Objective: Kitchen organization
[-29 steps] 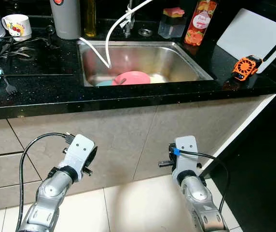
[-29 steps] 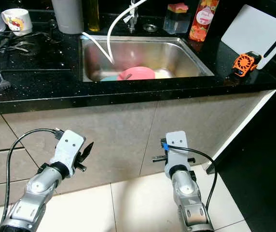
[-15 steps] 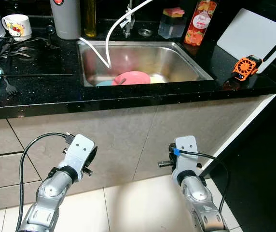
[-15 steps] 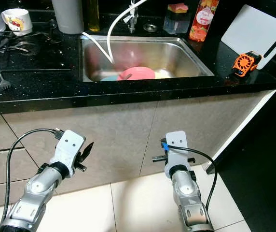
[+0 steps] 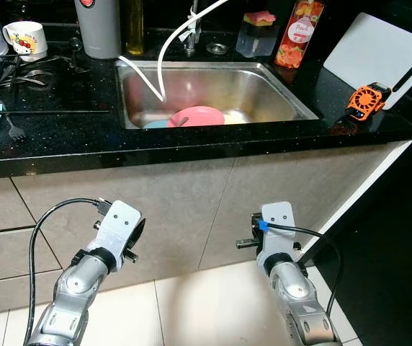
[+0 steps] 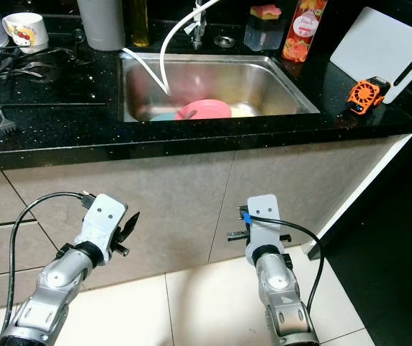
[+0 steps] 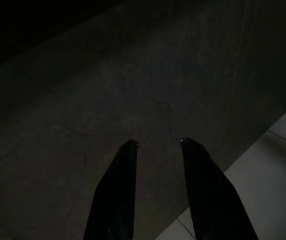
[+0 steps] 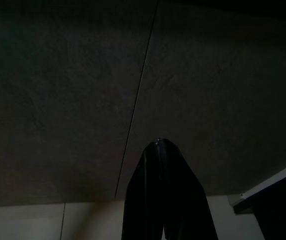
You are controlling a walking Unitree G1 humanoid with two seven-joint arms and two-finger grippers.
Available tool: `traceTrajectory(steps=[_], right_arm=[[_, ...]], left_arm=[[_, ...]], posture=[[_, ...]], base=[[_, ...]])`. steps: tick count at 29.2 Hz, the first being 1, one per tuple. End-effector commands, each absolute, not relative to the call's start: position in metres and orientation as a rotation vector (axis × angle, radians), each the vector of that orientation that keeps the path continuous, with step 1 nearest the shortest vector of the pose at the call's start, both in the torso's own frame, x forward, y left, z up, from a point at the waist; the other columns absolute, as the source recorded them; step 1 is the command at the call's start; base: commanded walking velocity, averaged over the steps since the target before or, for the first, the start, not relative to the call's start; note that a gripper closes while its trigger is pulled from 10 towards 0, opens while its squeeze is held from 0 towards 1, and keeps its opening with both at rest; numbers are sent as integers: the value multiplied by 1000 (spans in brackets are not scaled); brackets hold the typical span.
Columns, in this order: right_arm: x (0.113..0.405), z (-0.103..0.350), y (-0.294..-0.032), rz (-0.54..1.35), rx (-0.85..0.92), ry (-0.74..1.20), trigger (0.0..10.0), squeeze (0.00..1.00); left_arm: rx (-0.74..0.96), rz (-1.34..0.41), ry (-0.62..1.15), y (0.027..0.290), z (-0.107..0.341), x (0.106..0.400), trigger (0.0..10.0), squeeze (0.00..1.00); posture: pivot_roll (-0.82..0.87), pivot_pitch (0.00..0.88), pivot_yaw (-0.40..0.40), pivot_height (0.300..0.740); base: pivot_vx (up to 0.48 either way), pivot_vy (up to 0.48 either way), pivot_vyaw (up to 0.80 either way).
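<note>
Left gripper (image 7: pixel 158 145) hangs low before the grey cabinet front (image 5: pixel 191 194) with its two black fingers spread and empty, while the right gripper (image 8: pixel 159 143) hangs beside it, fingers pressed together on nothing. Well above both, in the steel sink (image 5: pixel 281 90) set in the black countertop (image 5: pixel 62 137), lies a pink plate (image 5: pixel 195 115) under a white hose (image 5: pixel 164 54)

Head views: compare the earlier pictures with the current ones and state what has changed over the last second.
Nothing has visibly changed. Both arms hang low before the cabinet, left claw open, right claw shut, and the pink plate lies in the sink as before.
</note>
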State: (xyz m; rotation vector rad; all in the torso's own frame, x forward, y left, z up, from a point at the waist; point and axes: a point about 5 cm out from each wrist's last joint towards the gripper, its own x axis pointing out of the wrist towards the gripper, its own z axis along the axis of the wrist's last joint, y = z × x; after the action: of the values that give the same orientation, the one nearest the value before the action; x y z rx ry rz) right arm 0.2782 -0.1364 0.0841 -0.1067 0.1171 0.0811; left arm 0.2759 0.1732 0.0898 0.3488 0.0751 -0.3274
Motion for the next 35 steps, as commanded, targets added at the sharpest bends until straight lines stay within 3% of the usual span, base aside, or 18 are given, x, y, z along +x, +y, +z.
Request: traceTrajectory(steps=[1,35], right_arm=[[278,80,-139,67,-102,136,10000,0],[278,81,-140,61,-98,136,10000,0]], left_arm=[[349,-347,82,170,86,276,10000,0],[350,-348,78,169,88,276,10000,0]], posture=[[185,48,-80,740],[185,61,-80,740]], base=[[0,0,0],[0,0,0]])
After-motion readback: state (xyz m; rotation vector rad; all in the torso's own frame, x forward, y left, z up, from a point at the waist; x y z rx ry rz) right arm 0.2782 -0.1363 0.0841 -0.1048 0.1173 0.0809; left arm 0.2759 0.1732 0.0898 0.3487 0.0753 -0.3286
